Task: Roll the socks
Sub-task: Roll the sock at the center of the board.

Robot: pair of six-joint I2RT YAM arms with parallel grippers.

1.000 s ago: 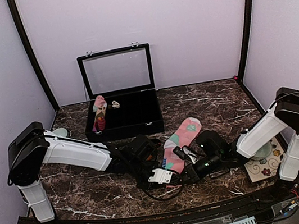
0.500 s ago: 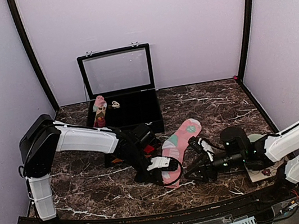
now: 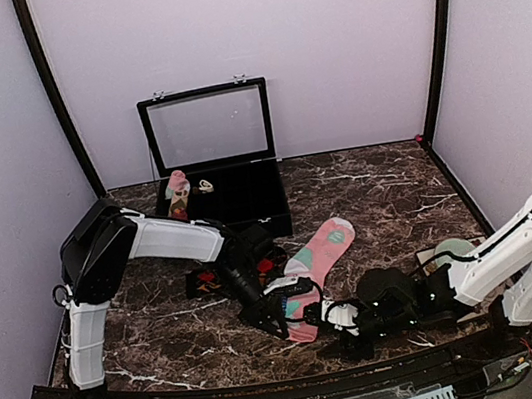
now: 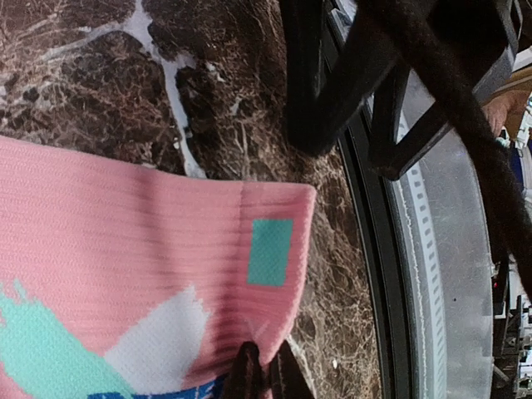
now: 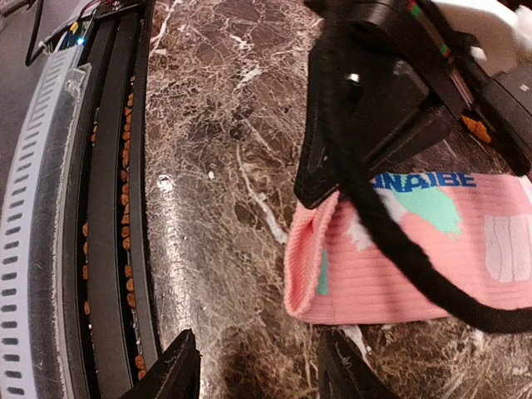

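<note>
Two socks lie on the tabletop (image 3: pixel 386 191), a dark brown marble surface with white veins. The pink sock (image 3: pixel 321 257) has blue capital letters (image 5: pixel 432 180) printed across it. The right wrist view shows "NAIBE", and a black cable (image 5: pixel 391 241) hides the start of the word. In the left wrist view only the top of this blue band shows, too little to read.

The knit is finely ribbed near the cuff, with a small teal rectangle there and larger teal and white patches further along. The left wrist view shows the ribs most clearly. The right wrist view shows that the cuff end is curled up from the stone.

The left tool (image 4: pixel 268 374) is closed tight, and its two dark fingertips pinch the edge of the pink sock near the cuff. The right tool (image 5: pixel 262 370) stands about half open with nothing between its fingers. The curled cuff lies just ahead of it and a little to its right, not touching.

Only the top view shows more than a bit of the black argyle sock (image 3: pixel 201 283). It has red and orange diamonds and lies flat, behind the left tool and partly under that arm. The same view shows a black case (image 3: pixel 219 207) with a raised clear lid, far beyond both tools.
</note>
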